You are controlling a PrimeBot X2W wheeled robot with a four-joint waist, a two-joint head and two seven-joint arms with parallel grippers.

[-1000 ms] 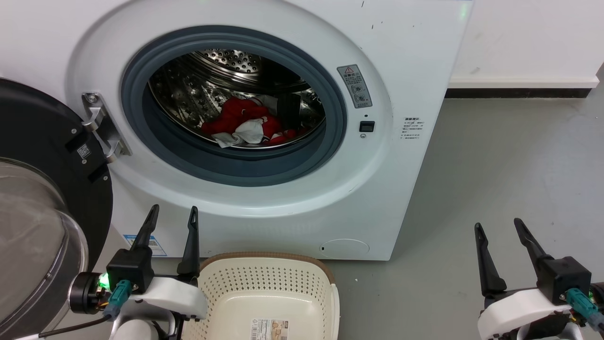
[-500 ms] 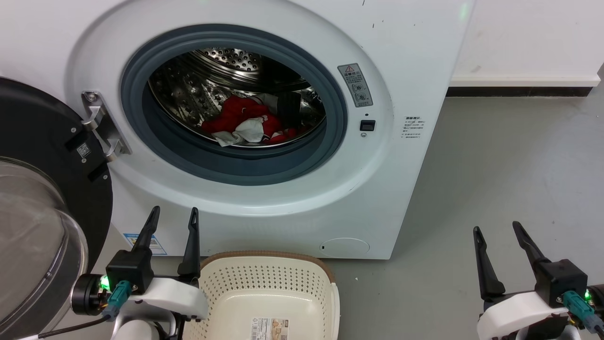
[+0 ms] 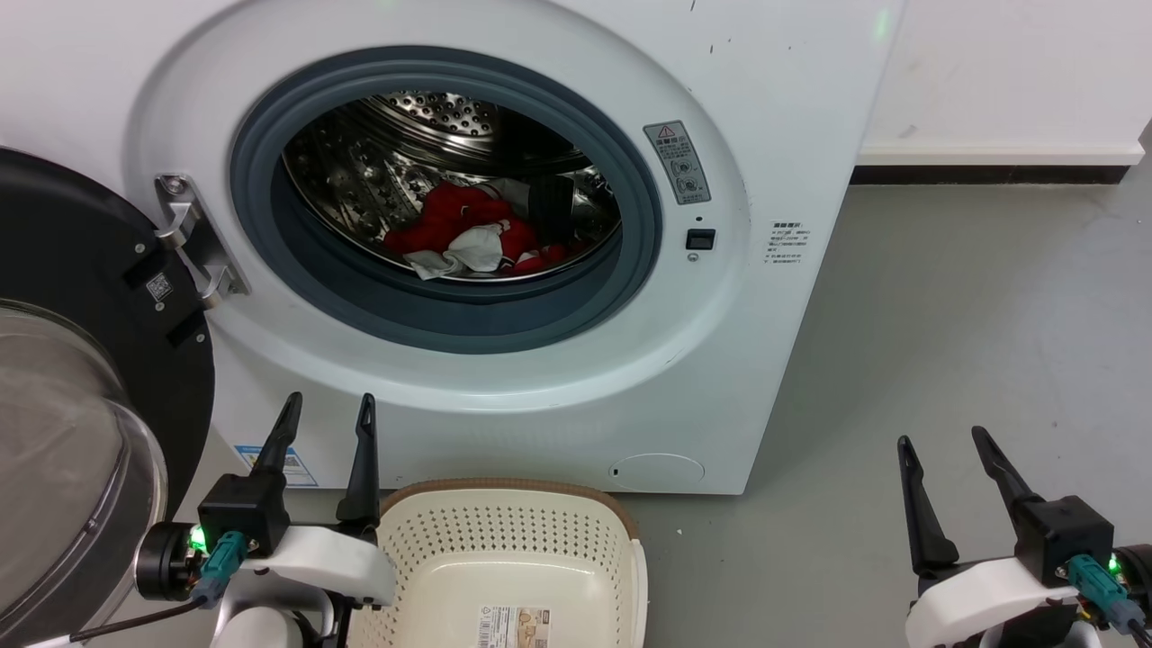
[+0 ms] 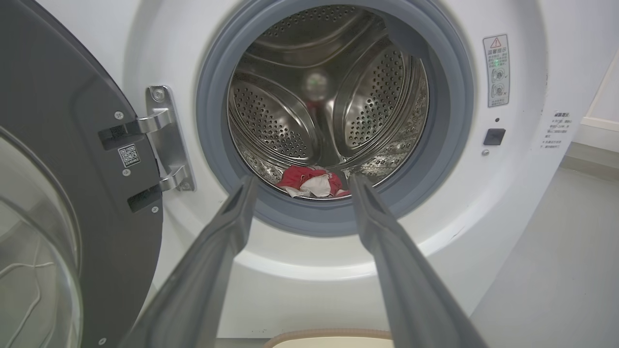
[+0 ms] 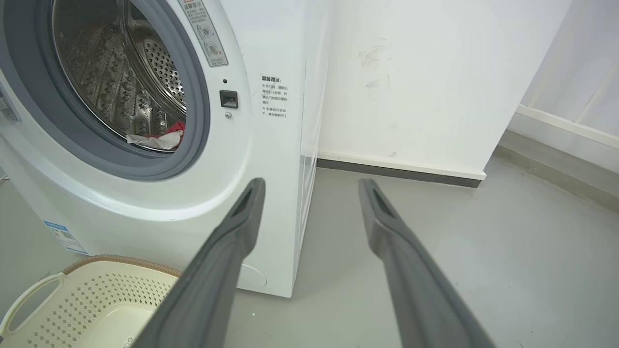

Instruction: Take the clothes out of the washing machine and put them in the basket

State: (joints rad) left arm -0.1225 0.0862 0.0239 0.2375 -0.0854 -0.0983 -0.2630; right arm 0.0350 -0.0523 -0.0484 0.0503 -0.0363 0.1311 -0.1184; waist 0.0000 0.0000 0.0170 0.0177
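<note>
Both pairs of jaws gape empty. The red jerseys (image 3: pixel 454 220) lie well ahead of the left jaws, low in the washer drum (image 3: pixel 360 175). A shallow pinch could spill them short of the basket (image 3: pixel 504 531).

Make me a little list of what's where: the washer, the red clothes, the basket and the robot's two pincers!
washing machine: white, its door swung open to the left
clothes: red and white, lying at the bottom of the drum
basket: on the floor in front of the washing machine, no clothes in the part that shows
left pincer: open, holding nothing, beside the basket, pointing at the drum
right pincer: open, holding nothing, over the floor to the right of the washing machine
job: no clothes taken out yet
</note>
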